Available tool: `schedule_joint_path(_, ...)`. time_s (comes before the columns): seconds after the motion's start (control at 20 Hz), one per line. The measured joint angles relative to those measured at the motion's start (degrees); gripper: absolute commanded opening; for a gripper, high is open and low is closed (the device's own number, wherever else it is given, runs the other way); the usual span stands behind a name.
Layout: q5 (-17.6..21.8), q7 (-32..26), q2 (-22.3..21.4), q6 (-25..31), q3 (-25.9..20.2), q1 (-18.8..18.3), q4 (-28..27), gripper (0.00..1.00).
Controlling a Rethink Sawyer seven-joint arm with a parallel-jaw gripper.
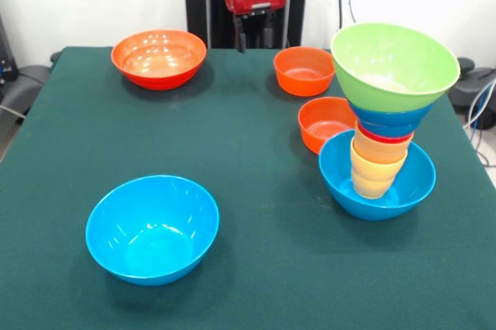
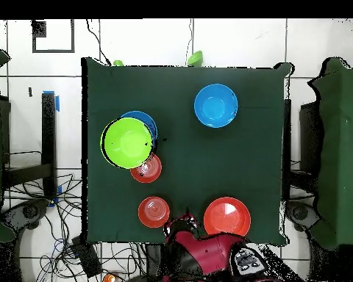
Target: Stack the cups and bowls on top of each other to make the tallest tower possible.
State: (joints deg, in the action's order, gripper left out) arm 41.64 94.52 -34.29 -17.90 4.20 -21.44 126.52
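The tower (image 1: 384, 136) stands at the right of the front view. Its base is a large light-blue bowl (image 1: 349, 183). Yellow-orange cups (image 1: 374, 169) rise from the base, then a red cup rim (image 1: 385, 135), a small dark blue bowl (image 1: 390, 121) and a large green bowl (image 1: 394, 63) on top. From overhead the green bowl (image 2: 126, 142) covers most of the base (image 2: 147, 118). My gripper (image 1: 254, 36) hangs at the table's far edge, open and empty, well apart from the tower. It also shows in the overhead view (image 2: 181, 222).
Two small orange bowls (image 1: 304, 70) (image 1: 325, 122) sit beside the tower, also overhead (image 2: 154, 211) (image 2: 146, 169). A large orange bowl (image 1: 159, 57) (image 2: 227, 217) sits by the robot. A second large light-blue bowl (image 1: 153, 228) (image 2: 215, 105) sits on the side far from the robot.
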Motion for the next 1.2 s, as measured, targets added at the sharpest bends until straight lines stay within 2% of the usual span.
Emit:
schedule_joint_path(0.25,0.0,0.0,3.5,-2.7,4.9,1.4,-1.0,1.00)
schedule_joint_path(0.4,0.9,0.0,2.8,-2.4,5.7,0.9,-0.9,1.00)
schedule_joint_path(0.45,1.7,0.0,1.4,-1.4,5.3,-0.3,-0.7,1.00)
schedule_joint_path(0.6,2.5,0.0,-2.0,1.6,3.4,-3.3,0.1,1.00)
schedule_joint_path(0.65,2.6,0.0,-4.6,4.3,1.5,-6.0,0.9,1.00)
schedule_joint_path(0.75,2.6,0.0,-6.9,6.8,-0.5,-8.5,1.6,1.00)
schedule_joint_path(0.8,2.6,0.0,-9.7,10.3,-3.7,-12.3,2.8,1.00)
schedule_joint_path(0.95,2.5,0.0,-12.0,13.9,-7.8,-16.4,3.9,1.00)
schedule_joint_path(1.2,2.6,0.0,-13.0,15.8,-11.7,-18.7,4.1,1.00)
